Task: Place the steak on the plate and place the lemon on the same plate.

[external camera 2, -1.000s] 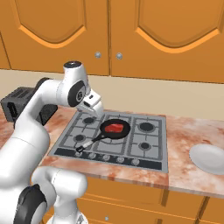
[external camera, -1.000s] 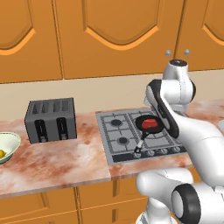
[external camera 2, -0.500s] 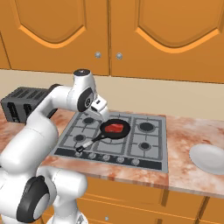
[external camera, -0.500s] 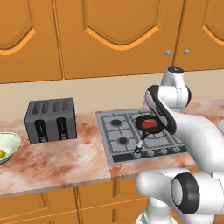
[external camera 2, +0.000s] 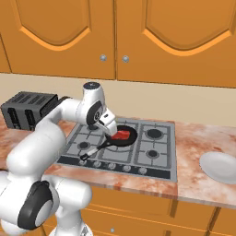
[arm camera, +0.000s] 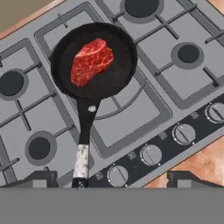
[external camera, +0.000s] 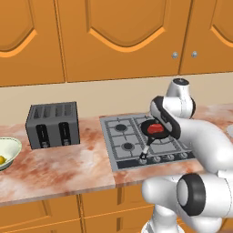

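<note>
Steak (arm camera: 91, 61) lying in black frying pan (arm camera: 94, 78) on grey stove (arm camera: 175, 78); end effector (arm camera: 111, 178) released above, fingertips well apart. No legible writing.

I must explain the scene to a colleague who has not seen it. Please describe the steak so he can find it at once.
Look at the grey stove set into the marble counter. On it sits a black frying pan, and the steak lies flat inside. It is the only red thing there, a small slab with a lighter streak.
</note>
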Controlling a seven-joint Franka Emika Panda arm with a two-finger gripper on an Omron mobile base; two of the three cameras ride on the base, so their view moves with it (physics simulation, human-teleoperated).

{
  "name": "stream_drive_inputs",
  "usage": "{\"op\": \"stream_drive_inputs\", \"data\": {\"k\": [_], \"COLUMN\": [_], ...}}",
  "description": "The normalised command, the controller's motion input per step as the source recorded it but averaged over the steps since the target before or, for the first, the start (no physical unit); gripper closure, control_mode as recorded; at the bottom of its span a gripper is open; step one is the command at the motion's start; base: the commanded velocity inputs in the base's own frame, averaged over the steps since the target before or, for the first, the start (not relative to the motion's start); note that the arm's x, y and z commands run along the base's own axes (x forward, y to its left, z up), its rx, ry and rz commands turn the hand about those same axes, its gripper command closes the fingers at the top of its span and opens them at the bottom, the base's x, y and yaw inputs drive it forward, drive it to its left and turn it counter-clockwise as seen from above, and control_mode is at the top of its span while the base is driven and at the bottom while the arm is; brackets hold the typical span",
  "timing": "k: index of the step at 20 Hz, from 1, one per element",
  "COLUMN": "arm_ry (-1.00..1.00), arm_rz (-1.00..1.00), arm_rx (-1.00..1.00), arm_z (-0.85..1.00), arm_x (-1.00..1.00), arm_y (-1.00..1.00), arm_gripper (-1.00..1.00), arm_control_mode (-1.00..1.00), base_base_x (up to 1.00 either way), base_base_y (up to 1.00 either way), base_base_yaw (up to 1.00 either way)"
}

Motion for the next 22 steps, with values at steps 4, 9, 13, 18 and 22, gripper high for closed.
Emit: {"op": "stream_drive_inputs", "data": {"k": [4,9,13,18,22], "arm_ry": [0.00,0.00,0.00,0.00,0.00], "arm_rz": [-0.13,-0.13,-0.09,-0.04,0.00], "arm_rx": [0.11,0.08,0.03,0.00,0.00], "arm_z": [-0.24,-0.27,-0.27,-0.23,-0.23], "arm_x": [0.29,0.28,0.31,0.36,0.37], "arm_y": [-0.09,-0.03,0.00,-0.03,-0.01], "arm_gripper": [-1.00,-1.00,-1.00,-1.00,-1.00], "arm_control_mode": [-1.00,-1.00,-1.00,-1.00,-1.00], "base_base_x": [0.00,0.00,0.00,0.00,0.00], "base_base_y": [0.00,0.00,0.00,0.00,0.00], "base_base_yaw": [0.00,0.00,0.00,0.00,0.00]}}
